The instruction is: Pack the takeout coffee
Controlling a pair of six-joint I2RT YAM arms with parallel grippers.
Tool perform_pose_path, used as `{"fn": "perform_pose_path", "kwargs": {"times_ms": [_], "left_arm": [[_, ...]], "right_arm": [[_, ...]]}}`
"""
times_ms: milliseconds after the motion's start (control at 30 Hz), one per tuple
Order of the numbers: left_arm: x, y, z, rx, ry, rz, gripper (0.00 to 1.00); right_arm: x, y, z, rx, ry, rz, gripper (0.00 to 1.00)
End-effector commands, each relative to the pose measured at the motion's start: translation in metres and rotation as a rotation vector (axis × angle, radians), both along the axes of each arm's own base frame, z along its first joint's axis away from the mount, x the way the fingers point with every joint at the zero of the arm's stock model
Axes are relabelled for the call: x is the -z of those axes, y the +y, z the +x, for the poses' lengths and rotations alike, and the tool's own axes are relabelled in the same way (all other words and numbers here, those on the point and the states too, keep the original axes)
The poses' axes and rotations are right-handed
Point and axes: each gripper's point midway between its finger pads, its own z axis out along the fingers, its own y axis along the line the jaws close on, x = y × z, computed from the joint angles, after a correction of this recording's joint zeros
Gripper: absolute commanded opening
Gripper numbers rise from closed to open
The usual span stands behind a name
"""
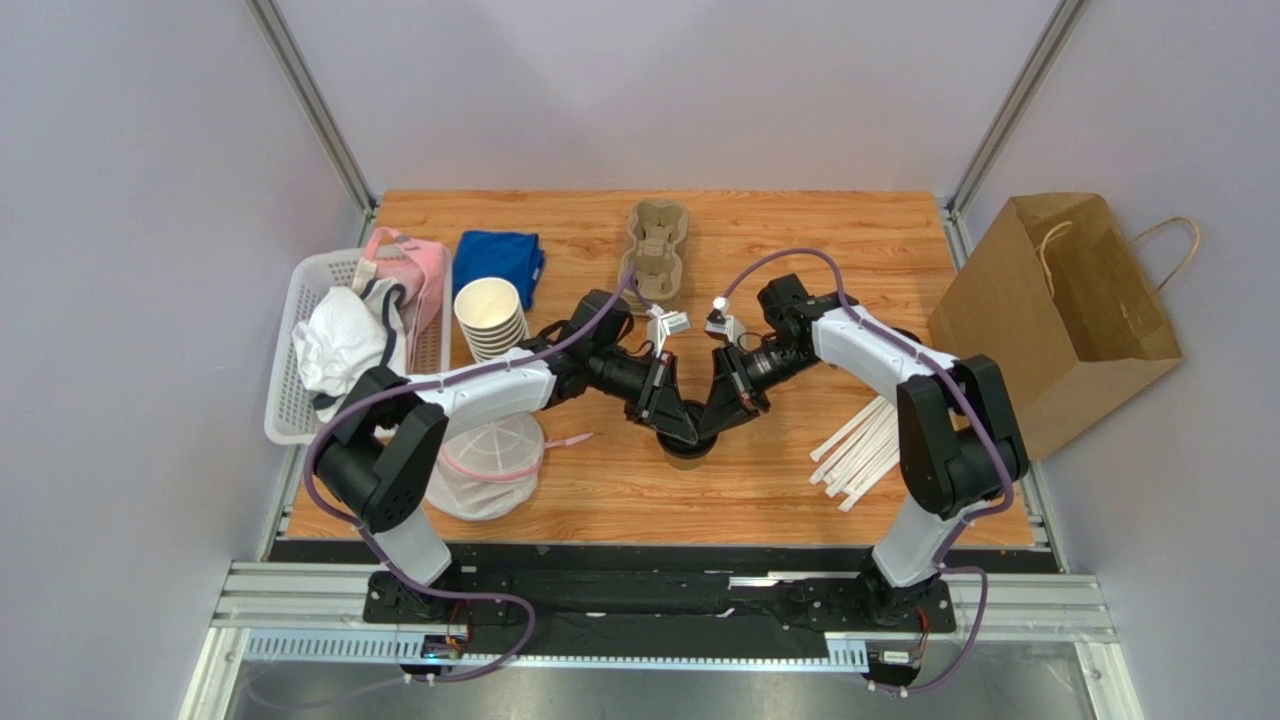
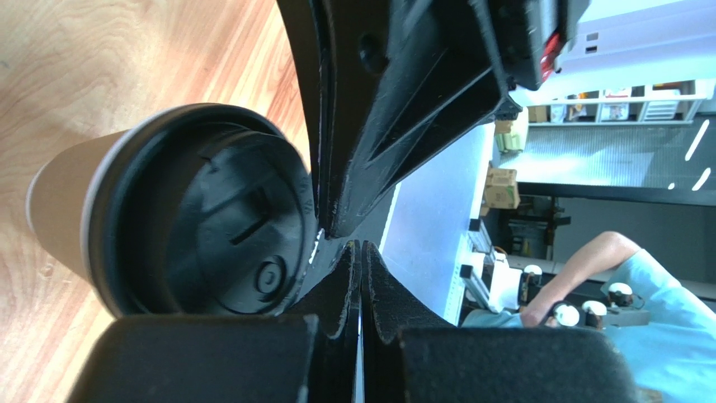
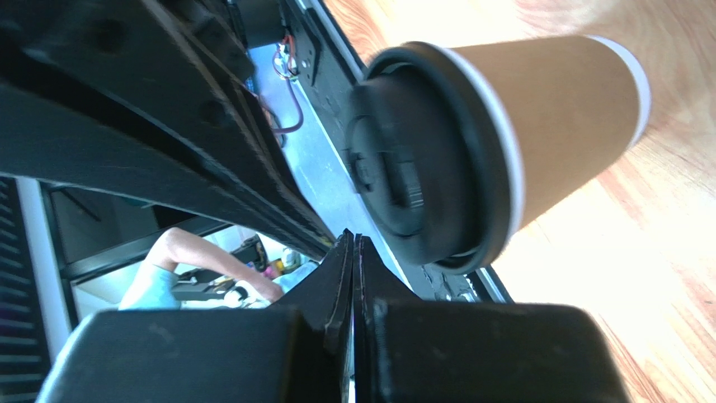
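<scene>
Robot lab: enclosed wooden test table point(image 1: 751, 488)

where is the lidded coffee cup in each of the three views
top external: coffee cup mid-picture, mostly covered
left wrist: coffee cup in left half, lid toward camera
right wrist: coffee cup upper right, lid pointing left
shared landmark: the wooden table under it

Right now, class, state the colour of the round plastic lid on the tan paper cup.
Black. The round lid shows best in the left wrist view.
</scene>
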Motion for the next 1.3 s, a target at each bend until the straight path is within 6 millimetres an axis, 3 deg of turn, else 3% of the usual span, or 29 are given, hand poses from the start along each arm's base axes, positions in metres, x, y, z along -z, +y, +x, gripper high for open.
{"fn": "perform_pose_path", "kwargs": {"times_ms": [0, 533, 800, 1267], "left_arm": [[-0.002, -0.002, 0.014, -0.005, 0.000, -0.035, 0.00], [0.066, 0.015, 0.024, -0.033, 0.120, 0.081, 0.00], [0.086, 0.021, 0.022, -0.039, 0.120, 0.114, 0.00], [0.128, 0.041, 0.028, -0.123, 0.121, 0.229, 0.00]], "right_arm": [[0.015, 0.000, 0.005, 0.000, 0.011, 0.002, 0.00], [0.064, -0.013, 0.010, 0.024, 0.120, -0.099, 0.00], [0.084, -0.018, 0.008, 0.021, 0.155, -0.146, 0.00], [0.097, -0.023, 0.011, 0.036, 0.143, -0.216, 0.00]]}}
